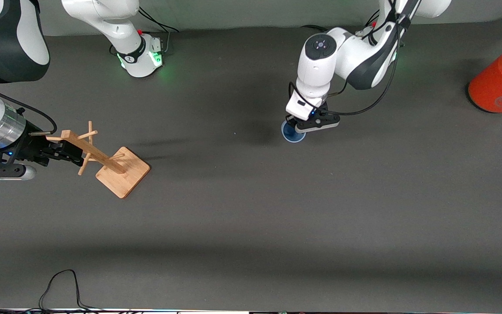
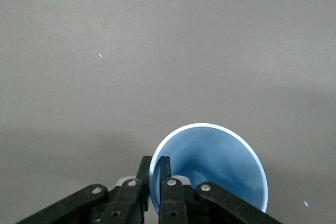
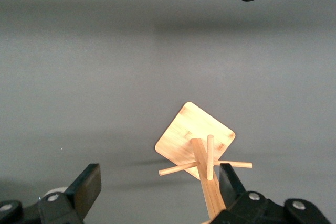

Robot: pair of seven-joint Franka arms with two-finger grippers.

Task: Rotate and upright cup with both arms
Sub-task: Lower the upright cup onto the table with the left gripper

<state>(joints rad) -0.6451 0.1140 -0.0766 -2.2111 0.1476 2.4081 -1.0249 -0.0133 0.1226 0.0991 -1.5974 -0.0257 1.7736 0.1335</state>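
Left claw (image 1: 306, 127) hangs low over the middle of the dark grey desk (image 1: 251, 226), pinching the rim of the small light blue cup (image 1: 293, 133) right under it. Right claw (image 1: 57, 150) waits, wide open, by the top of the wooden peg stand (image 1: 116, 168), well apart from the cup.

Seen from the left wrist, one finger (image 2: 164, 179) sits inside the cup's wall (image 2: 210, 166) and one outside. Its mouth faces up toward the claw, so the cup looks upright.

From the right wrist, only the stand (image 3: 197, 142) shows between open fingers (image 3: 86, 187). The left arm is nearer the cup.
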